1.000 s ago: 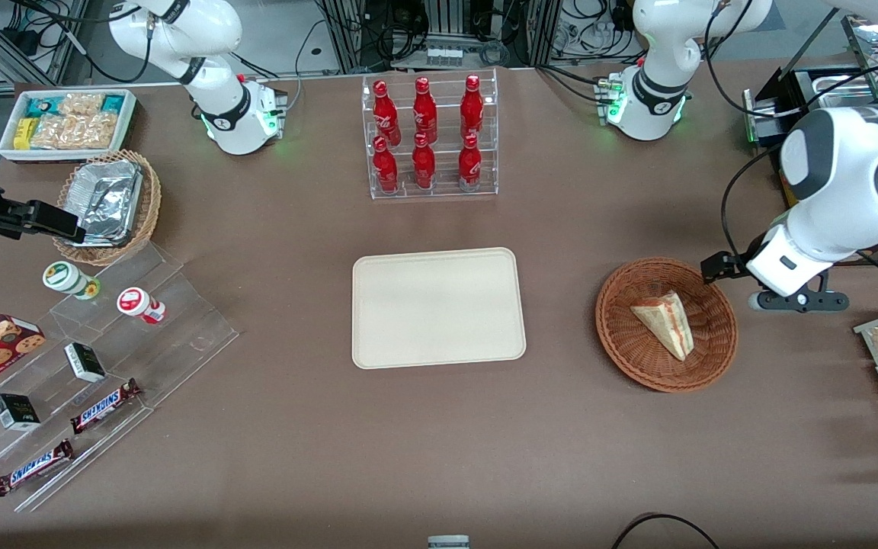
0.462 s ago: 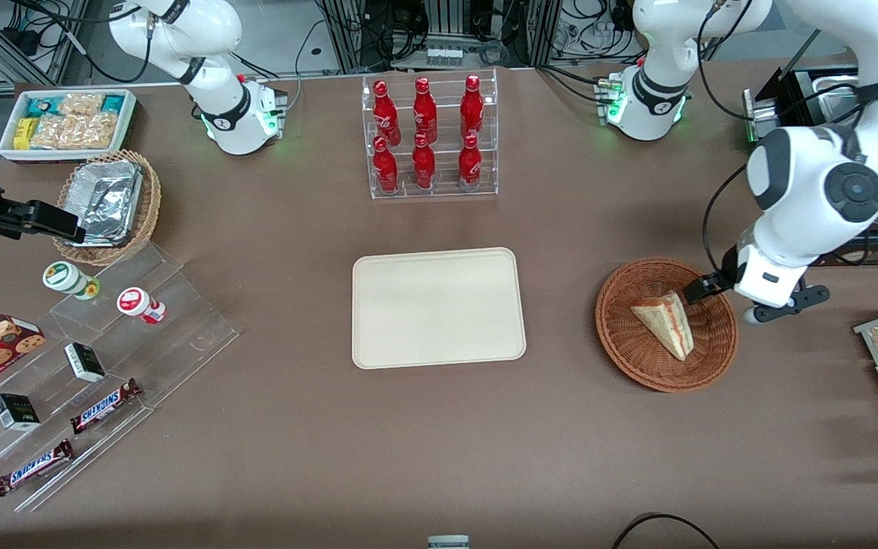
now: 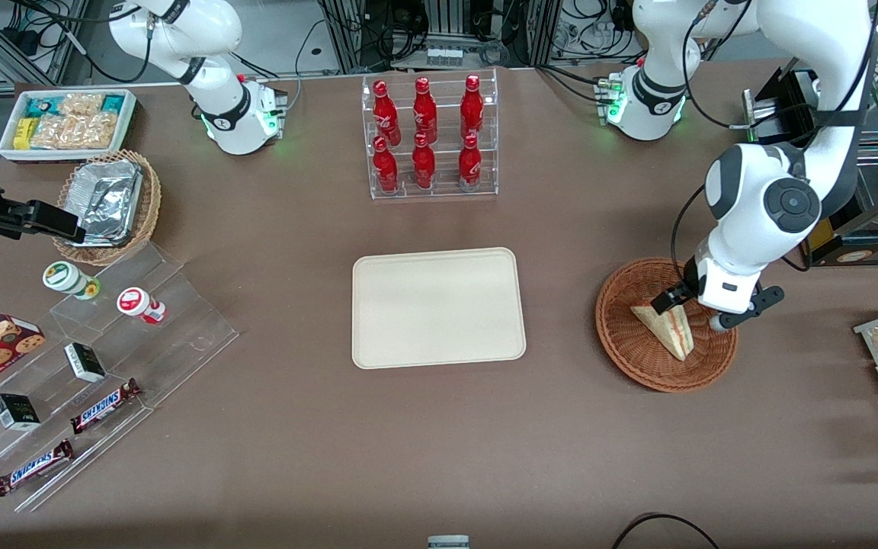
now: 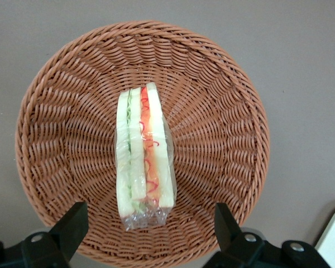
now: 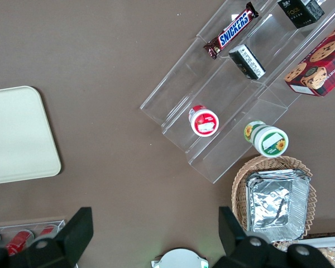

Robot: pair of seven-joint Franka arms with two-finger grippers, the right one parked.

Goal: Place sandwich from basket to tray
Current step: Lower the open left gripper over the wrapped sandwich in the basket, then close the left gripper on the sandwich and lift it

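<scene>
Sandwich [image 4: 143,162] lies in middle of basket [image 3: 629,347], wrapped. Gripper [image 4: 148,223] hovers above it, fingers [image 4: 72,223] spread wide, straddling sandwich's end untouched. Tray [image 3: 437,306] sits at basket's nine o'clock, well apart.

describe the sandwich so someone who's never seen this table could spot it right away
Find the round reddish-brown wicker basket toward the working arm's end of the table, beside the cream tray. The sandwich lies in it, under the open gripper: a clear-wrapped wedge of white bread showing red and green filling, the only thing in that basket.
</scene>
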